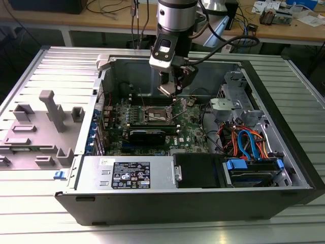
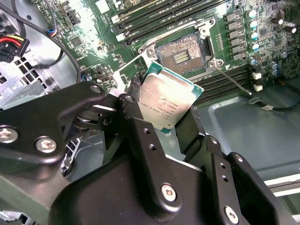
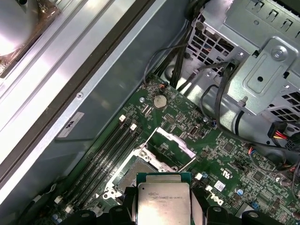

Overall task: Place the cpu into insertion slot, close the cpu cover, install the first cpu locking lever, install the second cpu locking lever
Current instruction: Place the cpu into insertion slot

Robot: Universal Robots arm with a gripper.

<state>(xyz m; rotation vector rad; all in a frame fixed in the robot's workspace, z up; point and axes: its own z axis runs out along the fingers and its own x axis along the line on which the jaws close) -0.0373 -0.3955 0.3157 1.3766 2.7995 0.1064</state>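
**Cpu pinched above the open insertion slot**

We had the hand closed on two opposite edges of the cpu, fingers only as far apart as the chip is wide. That left its metal top and underside untouched. The cpu hung in the air near the slot, apart from it, over the middle of the green board. The cpu cover stood swung up, which we judged left the socket's dark centre bare for seating.

Small print is showing on the cpu and on a label low in the exterior view, too fine to read.
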